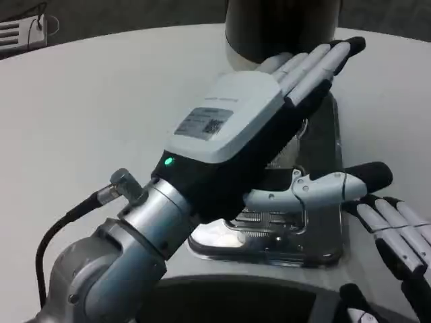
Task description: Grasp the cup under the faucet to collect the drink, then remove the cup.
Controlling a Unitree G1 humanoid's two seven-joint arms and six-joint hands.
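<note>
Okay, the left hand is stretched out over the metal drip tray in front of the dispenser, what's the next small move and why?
Probably ease the left hand back or aside to uncover the spot beneath it. Its fingers are stretched flat toward the dark dispenser and hold nothing, and it hides the middle of the drip tray, so no cup can be made out to grasp. The right hand waits at the tray's edge.

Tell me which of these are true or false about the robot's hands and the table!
1. The left hand has its fingers stretched out over the tray. True.
2. The table is red. False: it is white.
3. A green light glows near the left wrist. True.
4. The right hand holds a spoon. False: its fingers are apart and hold nothing.
5. The left hand grips a cup. False: its fingers are straight, with nothing between them.
</note>
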